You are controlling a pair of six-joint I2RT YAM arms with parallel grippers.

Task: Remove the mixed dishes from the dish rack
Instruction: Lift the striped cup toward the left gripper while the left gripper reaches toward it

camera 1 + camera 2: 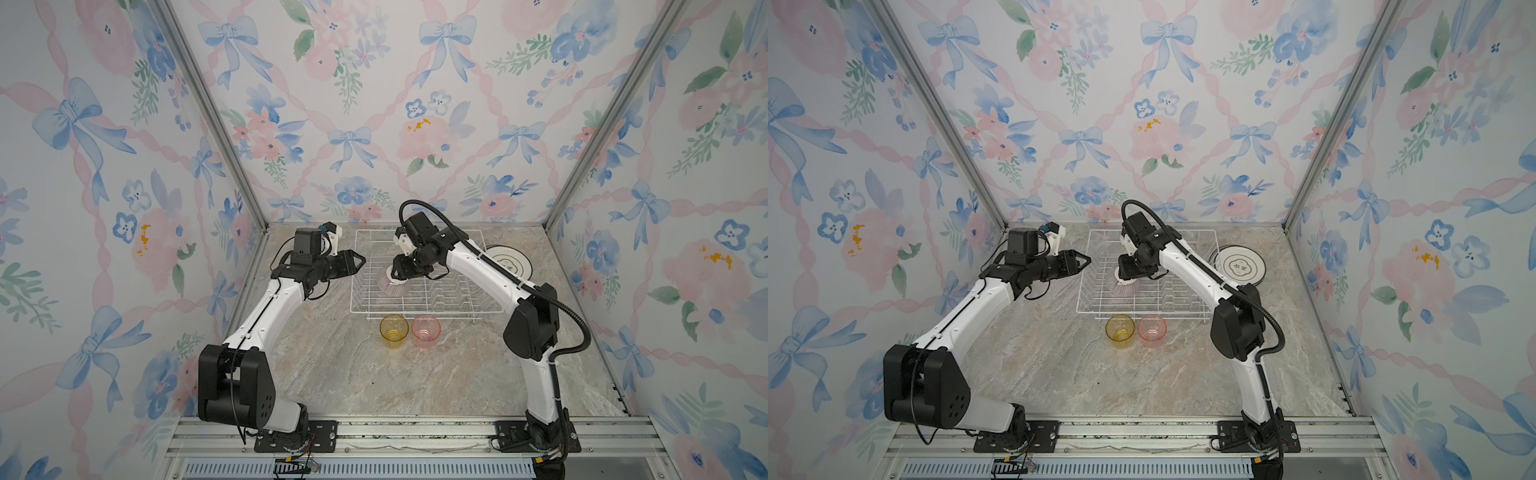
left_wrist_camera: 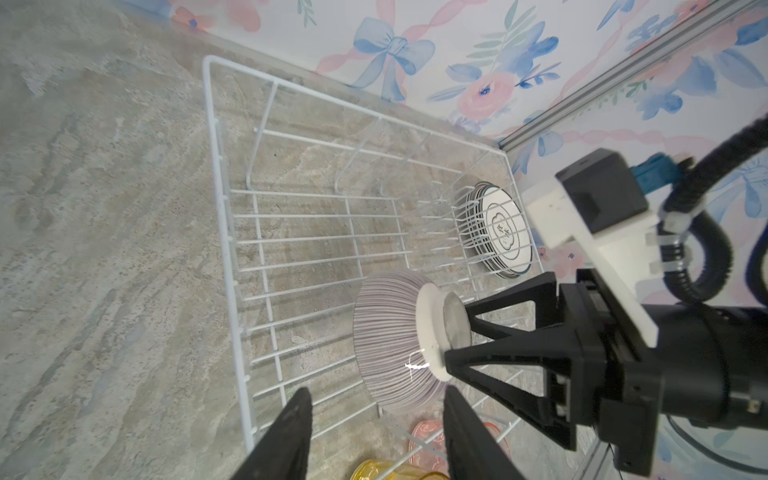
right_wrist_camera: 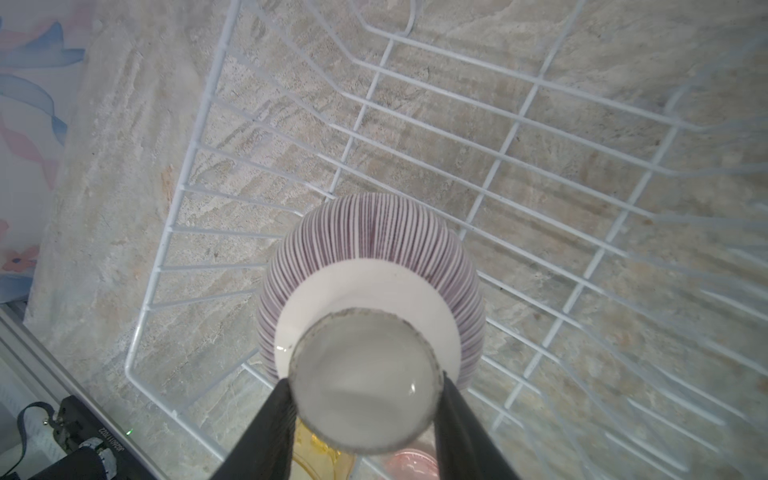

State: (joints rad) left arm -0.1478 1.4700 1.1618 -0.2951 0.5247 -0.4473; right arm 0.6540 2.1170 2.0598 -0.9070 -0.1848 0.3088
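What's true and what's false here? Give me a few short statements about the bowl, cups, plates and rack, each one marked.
1. The right fingers grip the foot of the upside-down bowl over the dish rack. True.
2. Both tumblers stand inside the rack. False: the yellow tumbler and pink tumbler stand on the table in front of it.
3. The plates lie stacked on the table outside the rack. True.
4. The left fingers hold a plate. False: they are open and empty, beside the rack.
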